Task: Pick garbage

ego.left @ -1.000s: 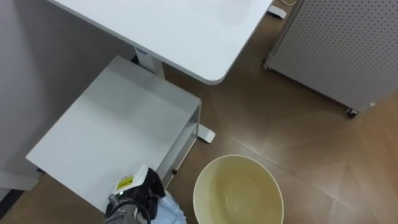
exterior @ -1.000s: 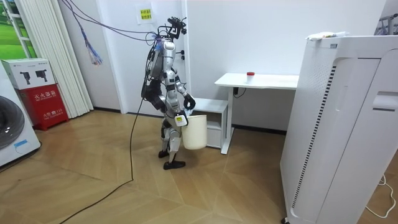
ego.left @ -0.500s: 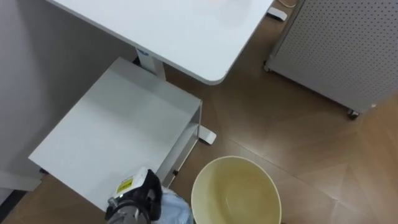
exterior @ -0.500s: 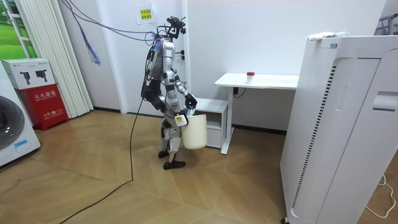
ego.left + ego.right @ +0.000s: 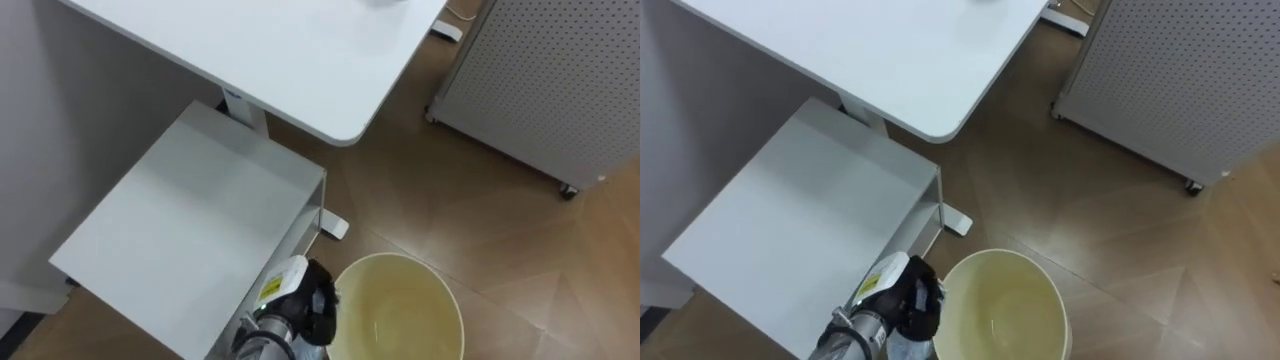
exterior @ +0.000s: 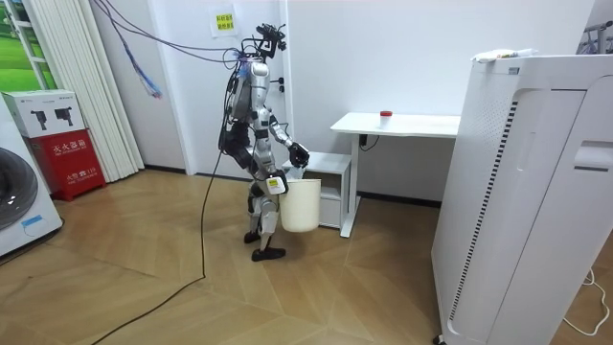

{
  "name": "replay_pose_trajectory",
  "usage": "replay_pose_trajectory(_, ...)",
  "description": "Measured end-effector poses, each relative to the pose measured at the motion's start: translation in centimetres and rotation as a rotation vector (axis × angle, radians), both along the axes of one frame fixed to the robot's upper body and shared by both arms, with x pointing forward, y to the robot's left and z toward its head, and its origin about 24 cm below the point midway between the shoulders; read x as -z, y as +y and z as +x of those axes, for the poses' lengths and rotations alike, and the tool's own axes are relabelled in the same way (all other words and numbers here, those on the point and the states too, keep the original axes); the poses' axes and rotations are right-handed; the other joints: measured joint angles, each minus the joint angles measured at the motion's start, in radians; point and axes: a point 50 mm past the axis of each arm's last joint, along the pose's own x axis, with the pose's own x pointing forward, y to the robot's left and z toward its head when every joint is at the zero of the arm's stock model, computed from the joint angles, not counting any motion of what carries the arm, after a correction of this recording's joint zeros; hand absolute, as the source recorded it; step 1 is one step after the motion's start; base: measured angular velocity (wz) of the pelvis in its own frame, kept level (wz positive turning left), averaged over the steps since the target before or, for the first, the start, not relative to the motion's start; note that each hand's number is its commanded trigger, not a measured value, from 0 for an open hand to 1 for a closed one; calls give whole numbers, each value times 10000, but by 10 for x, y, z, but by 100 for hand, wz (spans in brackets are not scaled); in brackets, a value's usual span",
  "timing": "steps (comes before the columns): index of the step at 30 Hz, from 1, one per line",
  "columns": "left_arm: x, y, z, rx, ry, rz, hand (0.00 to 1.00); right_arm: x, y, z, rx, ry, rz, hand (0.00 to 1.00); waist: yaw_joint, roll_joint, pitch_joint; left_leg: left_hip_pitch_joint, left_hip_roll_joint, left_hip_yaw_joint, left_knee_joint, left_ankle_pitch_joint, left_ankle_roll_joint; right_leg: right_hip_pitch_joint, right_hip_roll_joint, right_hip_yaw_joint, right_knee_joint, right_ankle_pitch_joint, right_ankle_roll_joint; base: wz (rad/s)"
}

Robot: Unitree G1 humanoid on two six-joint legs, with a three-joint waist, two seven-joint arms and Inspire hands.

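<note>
**Left eye view.** The left hand (image 5: 315,308) enters at the lower edge, back uppermost, between the low white shelf (image 5: 190,235) and the bin (image 5: 400,257). Its dark fingers are curled downward and appear closed round the garbage (image 5: 309,353). This is a pale, bluish-white crumpled piece, of which a scrap shows beneath the hand at the bottom edge. The bin is round, cream-coloured and open-topped, and is held off the wooden floor (image 5: 480,215) by the right hand. The hand is just beside its left rim; contact cannot be told. Ahead, a white desk (image 5: 270,50) overhangs the shelf's far end. To the right, well apart, stands a perforated panel unit (image 5: 545,80) on casters.

**Right eye view.** Same arrangement. The garbage hangs below the curled fingers, outside the bin's opening.

**Room view.** The robot stands upright facing the desk, with the bin directly before its legs. The left hand is raised forward above the bin. The right hand (image 6: 275,184) sits lower, holding the bin's rim. A small red object (image 6: 385,114) lies on the desk.
</note>
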Motion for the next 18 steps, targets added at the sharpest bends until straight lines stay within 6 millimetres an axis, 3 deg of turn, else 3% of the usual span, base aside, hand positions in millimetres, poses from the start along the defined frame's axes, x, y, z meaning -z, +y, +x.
replay_pose_trajectory(6,-6,-24,-6,975,-267,-186,100,1,5,-1,22,84,68,100,3,-116,-136,30,28,-10,-28,21,-9,69,22,-31,-144,48,-8,0)
replay_pose_trajectory(12,-17,-53,-15,1970,-163,-1266,100,2,13,0,-245,2,166,100,6,-125,-145,102,18,-10,-82,28,-1,137,38,-38,-198,59,1,0)
replay_pose_trajectory(18,-18,-62,-19,2118,168,-1820,100,1,16,2,-801,-74,292,100,-3,-119,-148,156,7,-6,-274,98,-43,145,21,-69,-310,95,-33,0)
